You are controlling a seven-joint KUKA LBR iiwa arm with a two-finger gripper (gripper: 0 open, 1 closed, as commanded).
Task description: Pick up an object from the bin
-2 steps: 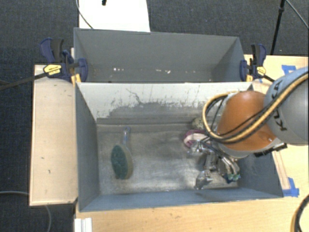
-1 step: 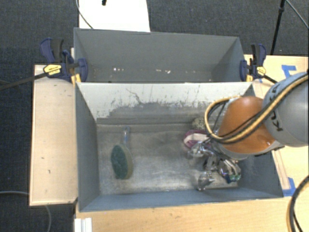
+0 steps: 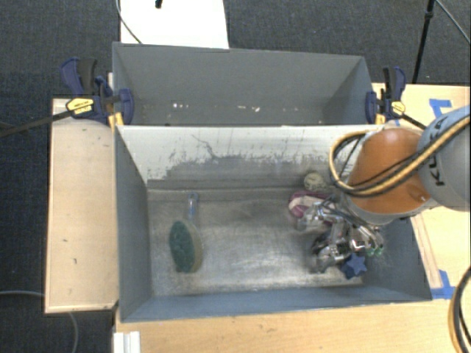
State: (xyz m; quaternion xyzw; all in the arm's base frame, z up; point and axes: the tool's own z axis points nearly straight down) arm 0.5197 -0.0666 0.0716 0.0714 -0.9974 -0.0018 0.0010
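Front of the bin (image 3: 140, 197) first: bare grey floor along the near wall, scuffed pale in the middle. At the view's rt side, close to that wall, sits a heap of small objs. Its nearest piece is a blue thing (image 3: 355, 265) w/ a jagged, star-like outline, lying on the floor at the heap's front edge.

Just behind it the gripper (image 3: 335, 243) is down in the heap, its metal tip among dark and silvery bits, directly over the blue piece and seemingly touching that clutter. Whether it's clamped on anything or slack can't be made out, since tip and objs. blur together there. A small green bit (image 3: 377, 250) lies just beside the tip, on its rt.

Over on the left-centre floor, well apart from the heap, a dark green oval obj. (image 3: 184, 245) lies flat, prob. a scrub pad, long axis running front to back.

Further back, a pinkish-white crumpled thing (image 3: 302, 206) marks the heap's left rear corner, near the gripper. On the left, a small pale see-through item (image 3: 192, 206) rests near the foot of the back wall, just behind the green oval.

At the back, a beige round obj. (image 3: 315, 181) sits against the rear wall. The arm's orange cover (image 3: 386, 171), w/ looped cables (image 3: 346, 160) round it, hangs over the bin's rt end.
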